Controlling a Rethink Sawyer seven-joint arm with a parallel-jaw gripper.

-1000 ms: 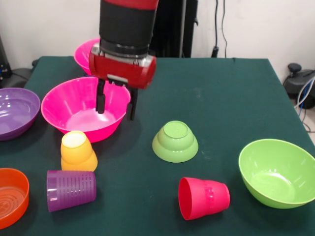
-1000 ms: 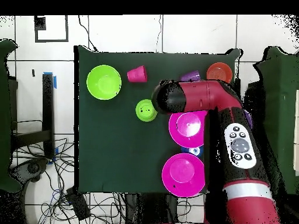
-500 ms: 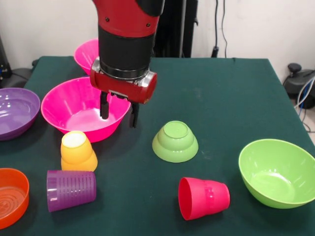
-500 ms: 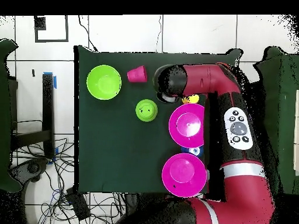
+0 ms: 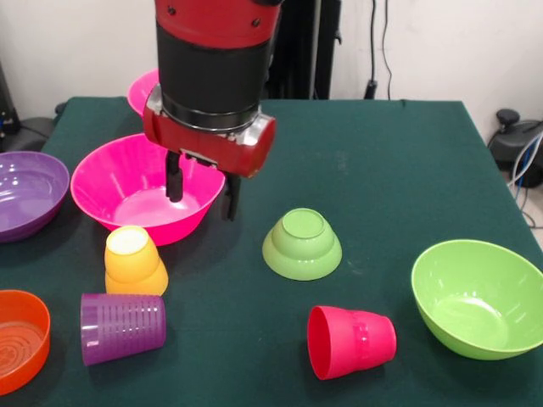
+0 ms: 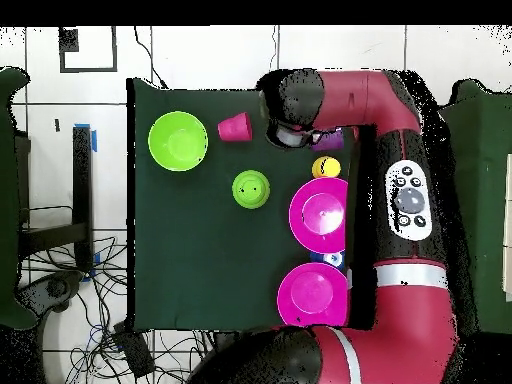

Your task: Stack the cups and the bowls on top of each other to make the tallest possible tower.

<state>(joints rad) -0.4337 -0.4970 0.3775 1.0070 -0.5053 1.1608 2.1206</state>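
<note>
My gripper [image 5: 201,192] is open and empty. It hangs high above the table in front of the nearer hot pink bowl [image 5: 102,174]. The second pink bowl [image 5: 140,89] sits behind the arm. The yellow-orange cup [image 5: 133,259] stands upside down in front of the pink bowl. The purple cup [image 5: 121,327] and the red cup [image 5: 349,341] lie on their sides. The small green bowl [image 5: 301,244] is upside down mid-table. The lime bowl [image 5: 477,297], purple bowl [image 5: 25,191] and orange bowl [image 5: 17,339] stand upright. The small blue bowl [image 6: 333,259] shows between the pink bowls in the overhead view.
Everything rests on a dark green table [image 5: 382,161]. In the overhead view the arm [image 6: 400,200] covers the table's right side, hiding the purple and orange bowls. Cables and black stands lie off the table's edges.
The wrist has moved away from the robot's base, toward the cups; the fingers stay open. No object has moved.
</note>
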